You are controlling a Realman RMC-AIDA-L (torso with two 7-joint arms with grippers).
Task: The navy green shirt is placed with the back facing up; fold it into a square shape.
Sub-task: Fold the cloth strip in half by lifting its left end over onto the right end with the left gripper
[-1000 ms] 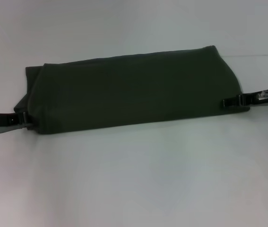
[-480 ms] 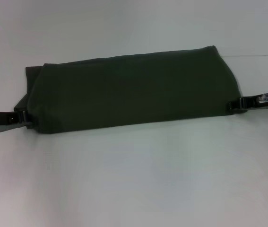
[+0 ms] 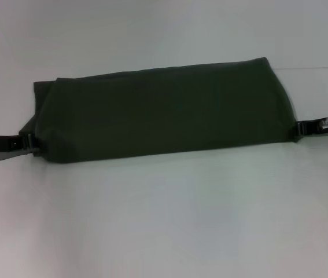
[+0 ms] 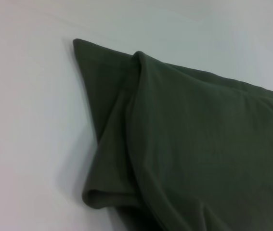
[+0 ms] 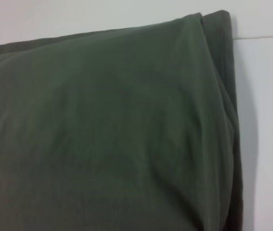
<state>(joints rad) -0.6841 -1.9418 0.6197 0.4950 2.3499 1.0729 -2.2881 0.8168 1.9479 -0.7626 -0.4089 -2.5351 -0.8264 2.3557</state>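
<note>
A plain white table (image 3: pixel 164 220) fills the view under soft, even light, a faint seam at right

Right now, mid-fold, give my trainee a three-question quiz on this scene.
1. True or false: the shirt lies as a long folded band across the table.
2. Which claw is at the shirt's left end? A) left claw B) right claw
3. Fill in: no ____ shows on the shirt's upper side.

Key: 1 true; 2 A; 3 lettering.
</note>
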